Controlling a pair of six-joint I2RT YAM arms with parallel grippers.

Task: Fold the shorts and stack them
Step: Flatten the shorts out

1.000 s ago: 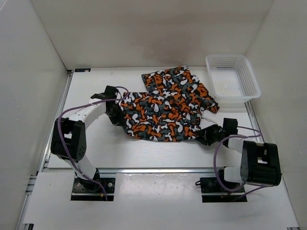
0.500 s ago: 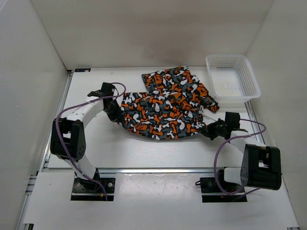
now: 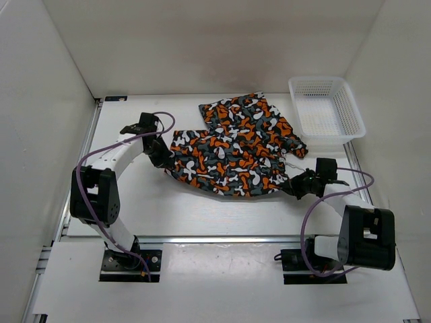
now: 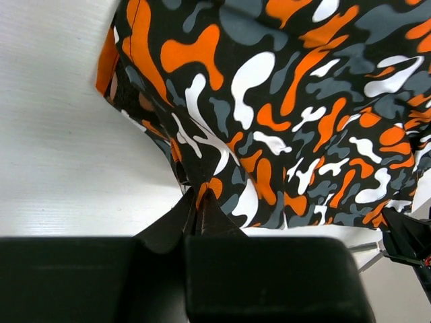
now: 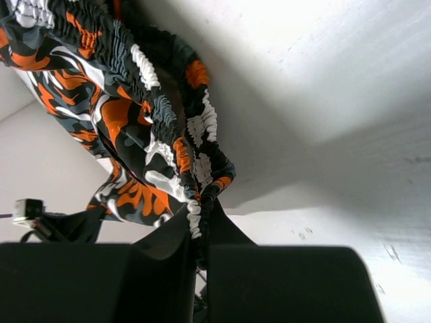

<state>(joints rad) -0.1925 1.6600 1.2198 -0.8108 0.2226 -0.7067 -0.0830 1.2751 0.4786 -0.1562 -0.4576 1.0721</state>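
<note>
The camouflage shorts (image 3: 232,145) lie across the middle of the table, their near edge lifted and curled. My left gripper (image 3: 163,160) is shut on the shorts' left corner; the left wrist view shows the fabric (image 4: 283,121) pinched at my left gripper's tips (image 4: 196,196). My right gripper (image 3: 294,184) is shut on the elastic waistband at the shorts' right corner; in the right wrist view the gathered band (image 5: 161,134) hangs from my right gripper's tips (image 5: 201,207), raised off the table.
A white plastic mesh basket (image 3: 326,113) stands at the back right, next to the shorts' far edge. White walls close in the table on three sides. A white drawstring (image 3: 291,163) trails from the shorts towards the right arm.
Both grippers have carried the shorts' near edge away from the arms' bases, towards the back. The left gripper has moved up and towards the back, the right gripper slightly right; the cloth now spans less of the near table.
</note>
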